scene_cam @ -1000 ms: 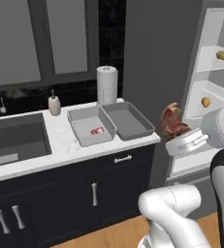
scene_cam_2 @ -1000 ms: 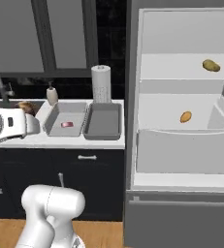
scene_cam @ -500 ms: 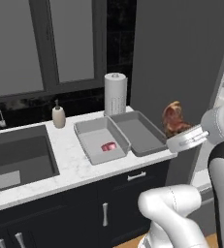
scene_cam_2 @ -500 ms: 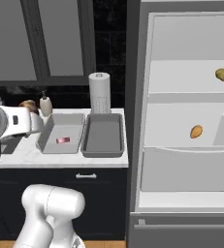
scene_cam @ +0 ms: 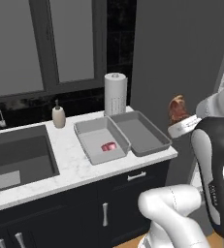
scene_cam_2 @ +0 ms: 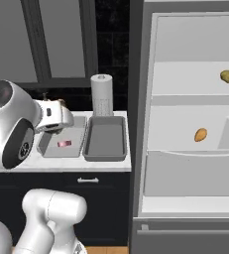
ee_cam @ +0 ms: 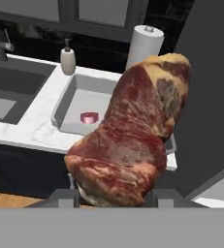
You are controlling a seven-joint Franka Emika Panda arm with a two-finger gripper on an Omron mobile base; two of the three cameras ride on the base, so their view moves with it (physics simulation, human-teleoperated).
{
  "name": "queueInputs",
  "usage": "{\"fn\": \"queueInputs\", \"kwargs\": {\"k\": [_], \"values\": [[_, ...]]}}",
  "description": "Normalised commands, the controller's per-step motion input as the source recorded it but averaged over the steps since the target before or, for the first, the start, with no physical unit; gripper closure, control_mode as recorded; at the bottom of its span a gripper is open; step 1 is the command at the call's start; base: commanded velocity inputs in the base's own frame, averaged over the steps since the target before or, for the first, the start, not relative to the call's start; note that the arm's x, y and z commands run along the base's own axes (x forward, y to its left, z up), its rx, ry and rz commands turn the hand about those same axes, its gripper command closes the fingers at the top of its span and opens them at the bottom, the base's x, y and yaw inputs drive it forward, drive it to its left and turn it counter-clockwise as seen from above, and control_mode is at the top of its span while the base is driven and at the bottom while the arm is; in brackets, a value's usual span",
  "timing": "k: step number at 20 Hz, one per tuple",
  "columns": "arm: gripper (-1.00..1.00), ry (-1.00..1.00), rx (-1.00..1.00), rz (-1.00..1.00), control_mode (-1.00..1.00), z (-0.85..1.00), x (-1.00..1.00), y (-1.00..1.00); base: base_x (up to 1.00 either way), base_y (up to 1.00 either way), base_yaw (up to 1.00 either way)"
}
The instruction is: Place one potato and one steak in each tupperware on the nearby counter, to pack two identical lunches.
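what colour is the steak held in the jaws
Dark red marbled with pale tan fat; the steak shows best in the hand view.

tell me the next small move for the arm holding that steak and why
Probably carry the steak left over the empty right-hand tupperware and lower it in. The gripper is shut on the steak, off the counter's right end, and the left tupperware already holds a small red piece.
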Motion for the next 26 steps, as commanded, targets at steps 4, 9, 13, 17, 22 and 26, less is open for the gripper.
{"fn": "queueInputs", "kwargs": {"k": [4,9,13,17,22,26], "values": [[1.0,0.0,-0.06,-0.32,-1.0,-0.58,0.87,0.0,0.0,0.0,0.0],[1.0,0.04,0.0,-0.07,-1.0,-0.47,0.92,-0.07,0.0,0.0,0.0],[1.0,0.09,0.0,0.0,-1.0,-0.45,1.0,-0.08,0.0,0.0,0.0],[1.0,0.05,0.0,0.04,-1.0,-0.41,0.98,-0.13,0.0,0.0,0.0],[1.0,0.03,0.0,0.03,-1.0,-0.38,0.83,-0.07,0.0,0.0,0.0],[1.0,0.06,0.0,0.01,-1.0,-0.42,0.81,-0.02,0.0,0.0,0.0]]}}
